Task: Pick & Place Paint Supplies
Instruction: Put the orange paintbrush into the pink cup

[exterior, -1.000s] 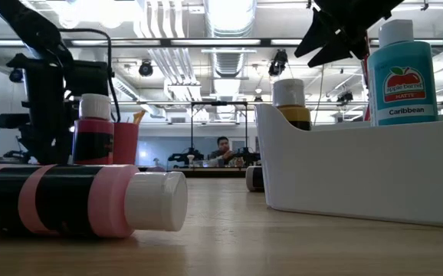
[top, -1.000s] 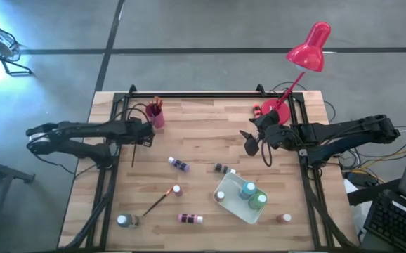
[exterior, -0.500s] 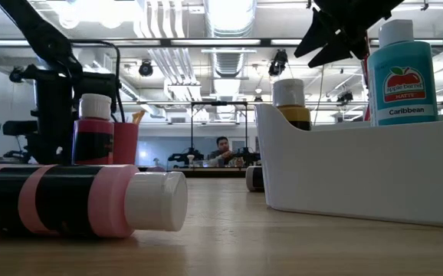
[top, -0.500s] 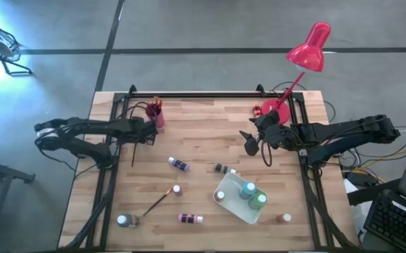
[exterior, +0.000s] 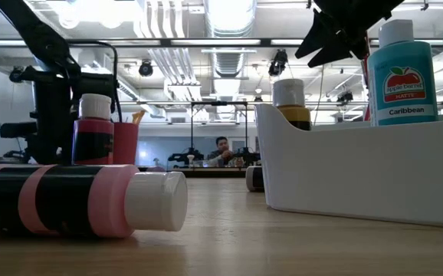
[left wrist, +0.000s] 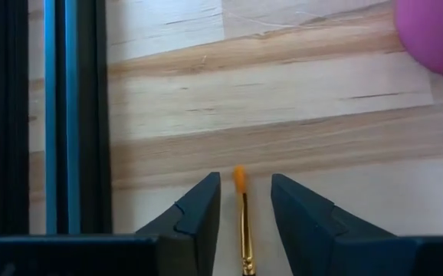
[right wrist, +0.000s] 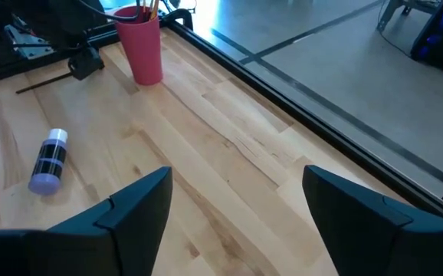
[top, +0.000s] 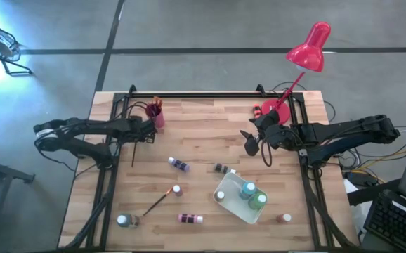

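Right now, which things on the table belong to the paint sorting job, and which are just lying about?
Job:
- white tray with teal bottle and green bottle
- purple bottle
- pink cup holding brushes
- loose brush
- brush between the left hand's fingers

Lying about:
- red desk lamp

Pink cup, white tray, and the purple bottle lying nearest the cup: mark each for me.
pink cup point(right wrist: 146, 46): right wrist view, on its side wall.
white tray point(top: 225, 190): high view, on its bare floor near the rim.
purple bottle point(top: 180, 165): high view, on its body.
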